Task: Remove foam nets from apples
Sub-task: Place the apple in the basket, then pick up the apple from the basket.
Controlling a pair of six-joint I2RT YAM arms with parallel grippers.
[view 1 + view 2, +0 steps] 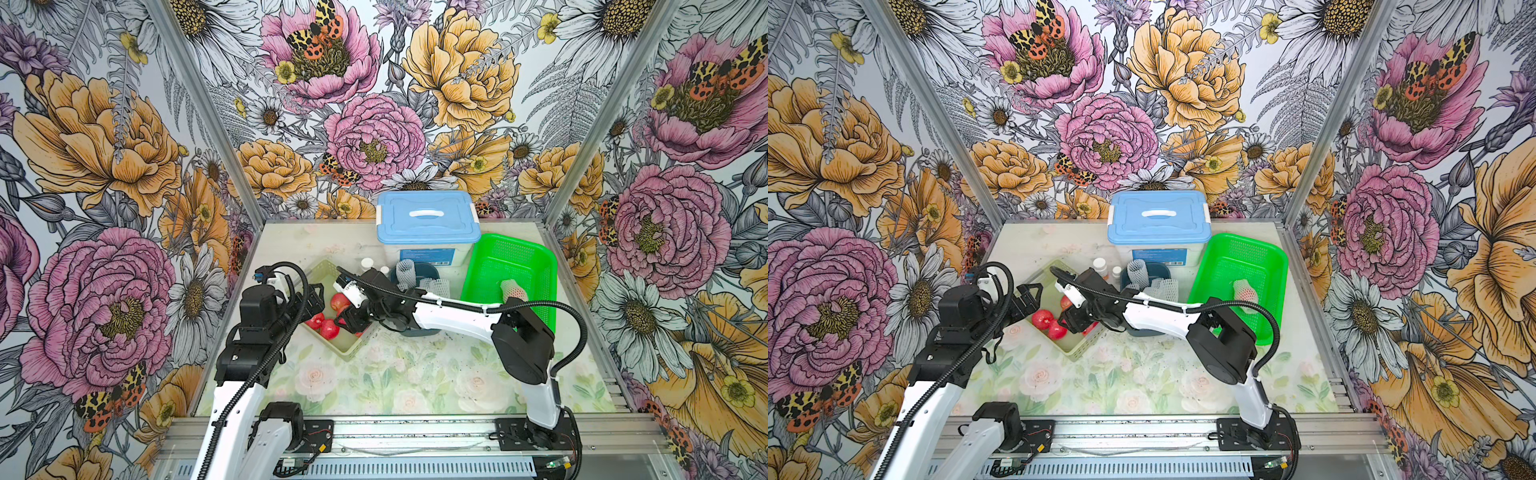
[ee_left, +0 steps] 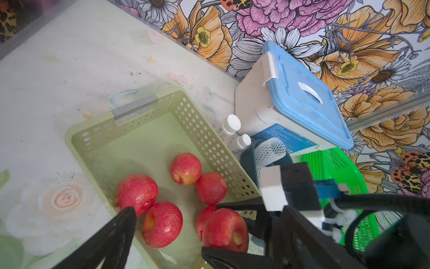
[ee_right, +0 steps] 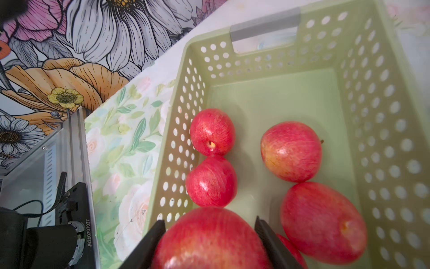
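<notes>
Black right gripper [image 3: 209, 229]: jaws clamped on either side of one bare red apple [image 3: 209, 246], poised over the near corner of the pale green basket [image 3: 267, 58].

Left gripper [image 1: 312, 298]: jaws spread wide, nothing between them, at the same basket's left side.

Pale green basket, perforated walls, grey handle: five loose apples [image 3: 290, 151] on its floor, all without netting. Two touch along one wall, two touch toward the other, and the fifth shows only as a sliver below the gripped one.

Dark blue tub [image 2: 247, 163], just beside the pale basket: one white foam net [image 2: 270, 151] standing upright in it. More netting [image 1: 434, 286] is bunched at its edge; whether that lies inside the tub or against it cannot be told.

Two small white bottles [image 2: 232, 123], capped, between the pale basket and the box.

White box with blue lid [image 1: 428, 216]: lid on, white clips at the sides, contents hidden.

Bright green lattice basket [image 1: 511, 257], right of the tub: one apple in its net [image 1: 513, 289], lying on its side.

Flower-print table [image 1: 395, 374] under everything.
</notes>
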